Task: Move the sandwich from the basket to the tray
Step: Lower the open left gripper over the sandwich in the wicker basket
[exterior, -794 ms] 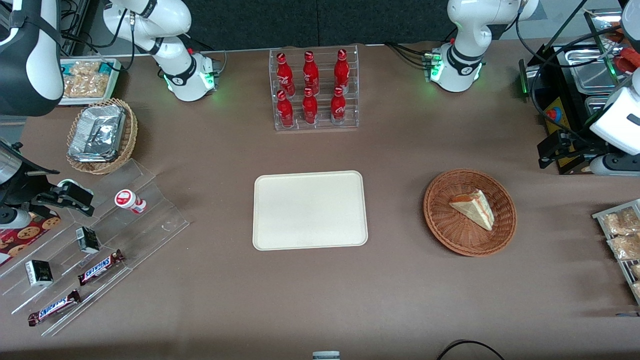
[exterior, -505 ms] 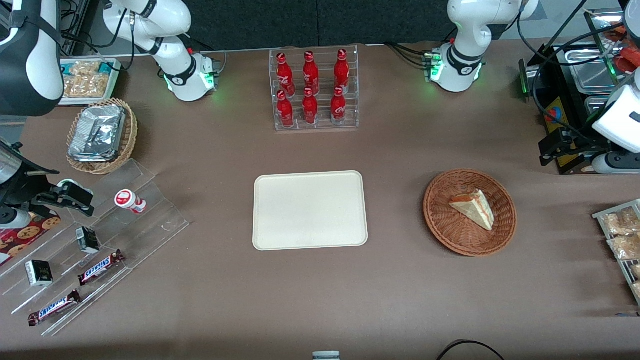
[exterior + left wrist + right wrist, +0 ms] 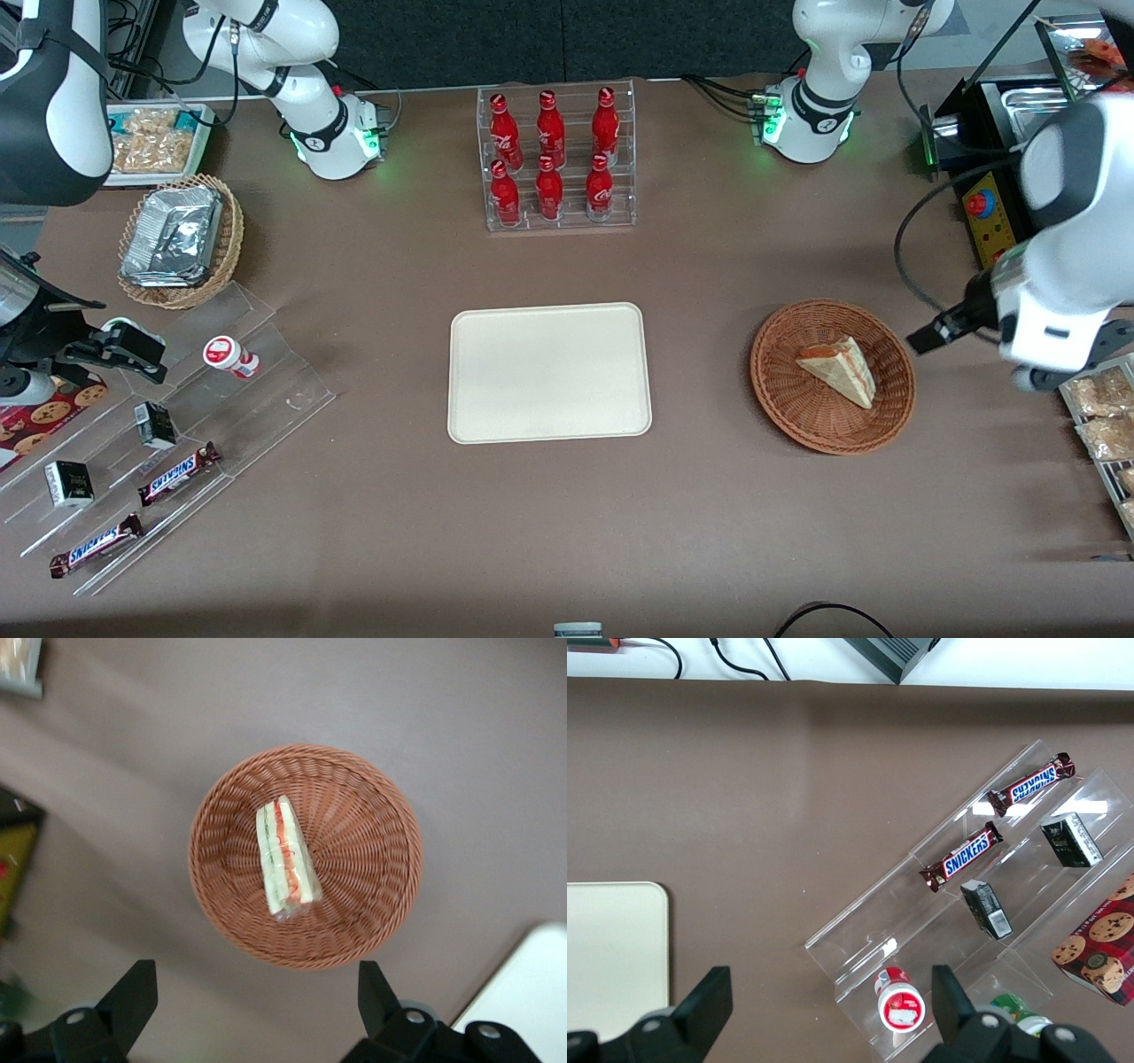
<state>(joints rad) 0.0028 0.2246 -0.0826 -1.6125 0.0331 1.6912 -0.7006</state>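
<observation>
One sandwich to fetch, nothing gripped.

My gripper (image 3: 257, 1010) hangs high above the table with its fingers (image 3: 133, 997) spread wide and empty, just off the rim of the basket (image 3: 780, 399) toward my end of the table. The sandwich (image 3: 839, 367) lies inside the basket, near its middle, while the tray (image 3: 549, 372) waits bare, well apart toward the parked arm's end. I judge this the approach step: next I must centre over the wedge, turn my wrist so my fingers straddle its narrow width, then descend. In the front view its long axis runs diagonally, its tip pointing toward the camera and my end, filling edge up.
</observation>
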